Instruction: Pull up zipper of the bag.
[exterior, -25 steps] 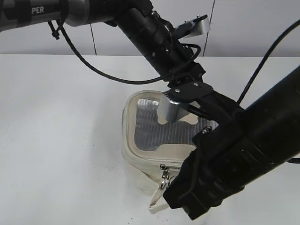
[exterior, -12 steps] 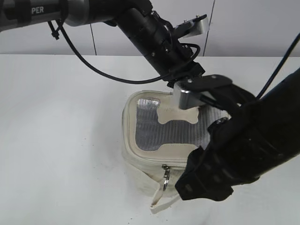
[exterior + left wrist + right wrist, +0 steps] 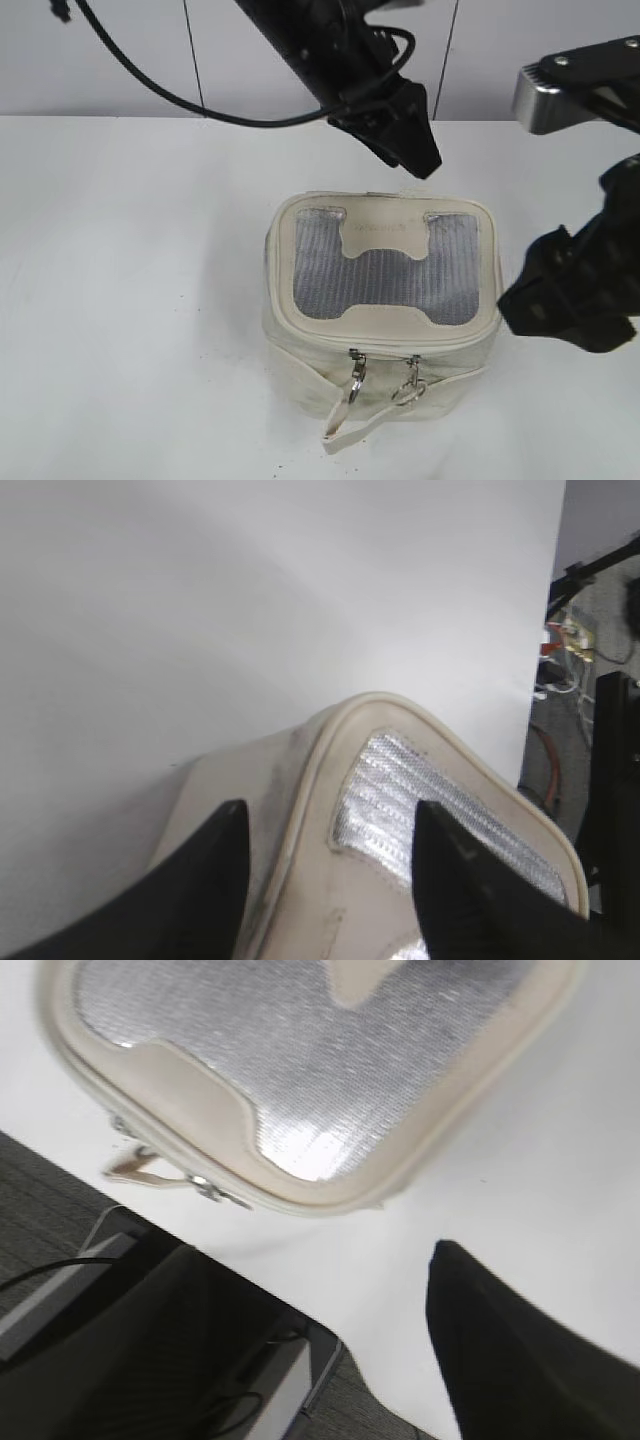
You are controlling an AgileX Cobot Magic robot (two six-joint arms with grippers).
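Observation:
The cream bag (image 3: 380, 300) stands upright on the white table, its grey mesh lid with the H-shaped patch facing up. The zipper (image 3: 385, 348) runs round the lid edge. Its two silver pulls (image 3: 355, 380) hang side by side on the front wall. My left gripper (image 3: 415, 150) is open above the bag's back edge, touching nothing. In the left wrist view (image 3: 325, 850) it straddles a lid corner of the bag (image 3: 400, 780) from above. My right gripper (image 3: 565, 295) is open and empty, right of the bag. In the right wrist view (image 3: 315, 1260) the bag (image 3: 300, 1070) and pulls (image 3: 205, 1188) show.
A loose cream strap (image 3: 350, 425) trails from the bag's front onto the table (image 3: 120, 300). A grey panelled wall stands behind. The right wrist view shows the table edge with a dark frame and cables (image 3: 290, 1380) on the floor below it.
Both arms have drawn away from the bag. The left gripper lifted off the lid towards the back. The right arm swung right, uncovering the lid and the second pull.

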